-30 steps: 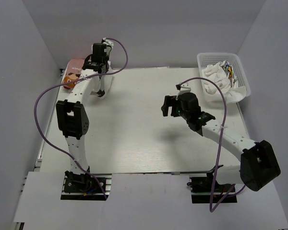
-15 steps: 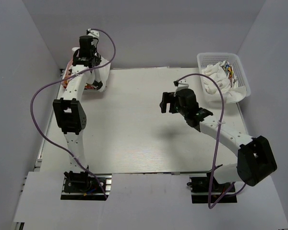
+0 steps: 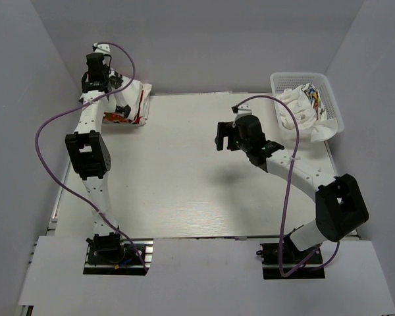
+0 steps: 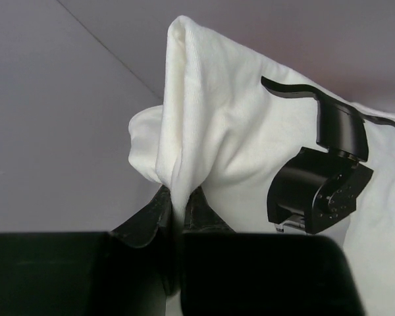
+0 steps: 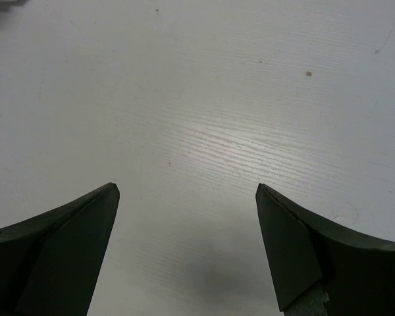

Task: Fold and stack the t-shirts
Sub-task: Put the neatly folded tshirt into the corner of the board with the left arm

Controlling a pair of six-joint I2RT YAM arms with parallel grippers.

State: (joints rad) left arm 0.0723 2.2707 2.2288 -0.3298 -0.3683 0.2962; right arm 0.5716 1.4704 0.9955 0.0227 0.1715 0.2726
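Pale cloth bunches at the far left corner of the tabletop [image 3: 184, 191]: a folded tee [image 3: 133, 99], white with a black print, hangs from the left gripper [image 4: 176, 214] over a stack of folded tees with reddish-orange showing. The wrist view shows that gripper clenched on a narrow pinch of the fabric, a ridge of it standing up from between the jaws; whether the lower hem touches the tabletop I cannot tell. No folded garment lies on the middle of the tabletop. Over it, right of centre, the right gripper [image 5: 186, 187] hovers with its jaws spread wide and nothing between them, only the grained surface below. At the far right corner sits a basket [image 3: 301, 75] with a crumpled heap [image 3: 296, 105] of white cloth inside, a small multicoloured print showing, part of it seeming to spill over the near rim. By my reckoning the task is well under way: folded tees already lie stacked at the far left corner. What is left would be to lay the held tee on the stack, bring out the heap, fold that and pile it on the others
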